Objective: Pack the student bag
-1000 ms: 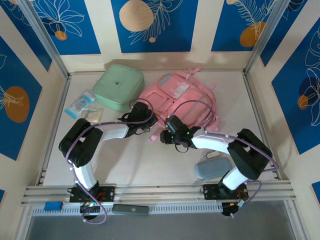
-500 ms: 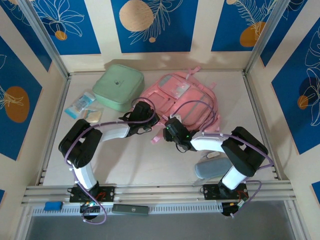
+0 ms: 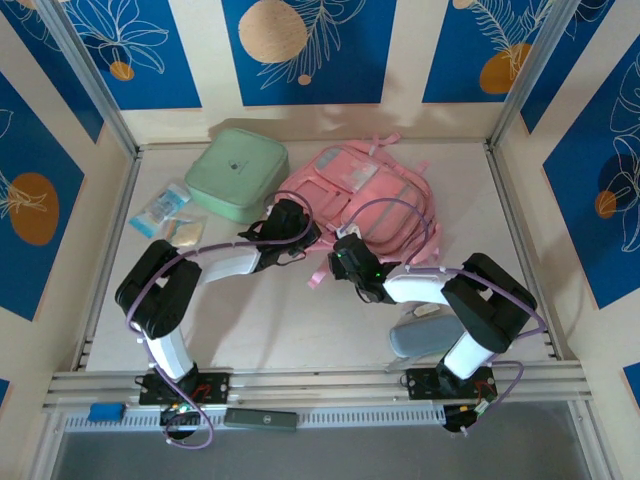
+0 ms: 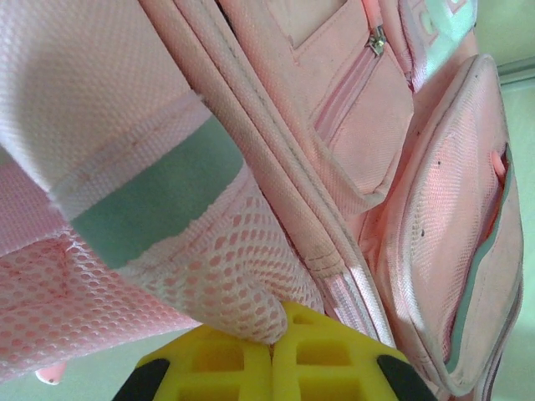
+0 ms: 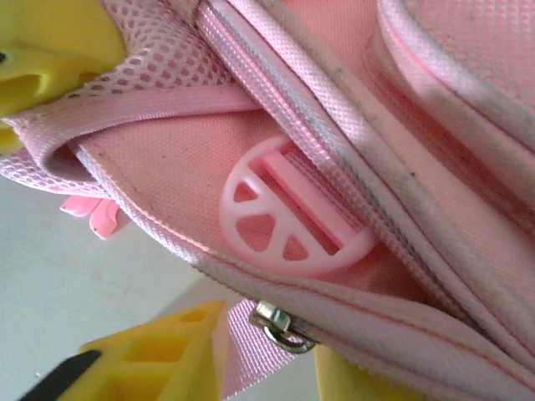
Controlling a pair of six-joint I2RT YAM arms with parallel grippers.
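The pink student bag point(image 3: 372, 195) lies at the back middle of the table. My left gripper point(image 3: 298, 232) is at its near left edge, its yellow fingers point(image 4: 226, 363) shut on a fold of the bag's pink mesh pocket point(image 4: 238, 276). My right gripper point(image 3: 347, 258) is at the bag's near edge. Its jaws stand a little apart, with a pink ribbon pull point(image 5: 259, 347) and a metal zip slider point(image 5: 282, 326) between the fingertips point(image 5: 171, 355). Table still shows beside the ribbon. A round pink buckle point(image 5: 288, 221) lies just above the zip.
A mint green square case point(image 3: 238, 172) sits left of the bag. Small packets point(image 3: 165, 210) lie near the left wall. A grey pouch point(image 3: 425, 335) rests by the right arm's base. Rails and walls close in the table.
My right gripper has slid up to the bag's near edge and its jaws have narrowed. The left gripper has shifted slightly up and right, still gripping the mesh.
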